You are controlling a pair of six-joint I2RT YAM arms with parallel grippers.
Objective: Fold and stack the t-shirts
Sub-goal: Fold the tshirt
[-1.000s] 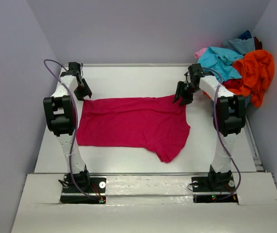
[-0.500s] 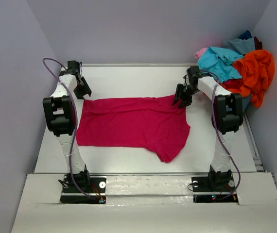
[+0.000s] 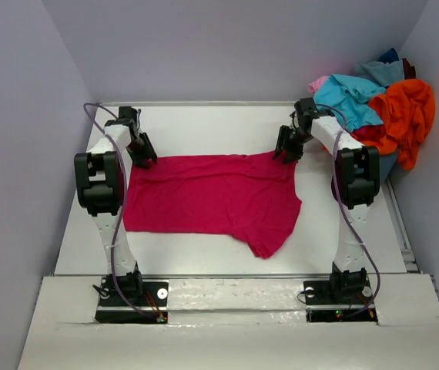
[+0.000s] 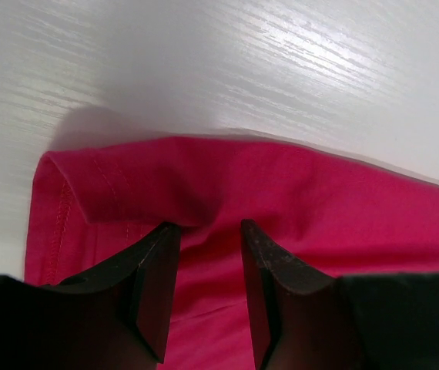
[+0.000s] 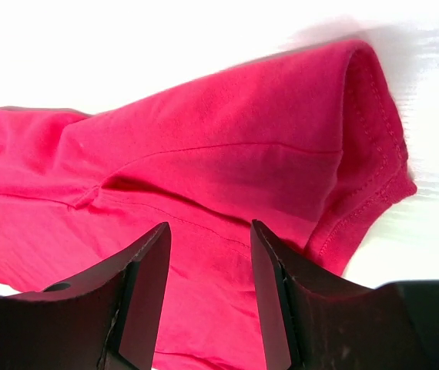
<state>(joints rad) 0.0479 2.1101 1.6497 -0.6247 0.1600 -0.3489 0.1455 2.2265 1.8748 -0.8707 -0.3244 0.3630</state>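
Observation:
A crimson-magenta t-shirt lies spread flat across the white table, one sleeve pointing toward the near right. My left gripper hovers over its far left corner. In the left wrist view the jaws stand apart above the folded hem of the shirt, holding nothing. My right gripper is over the far right corner. In the right wrist view it is open above the sleeve, with cloth lying flat beneath the gap.
A heap of other t-shirts sits at the back right corner: orange, turquoise, a bit of pink and dark blue. Grey walls close in on both sides and behind.
My left gripper has shifted right onto the shirt's far left corner. My right gripper has edged slightly farther back over the far right corner. The shirt has not moved.

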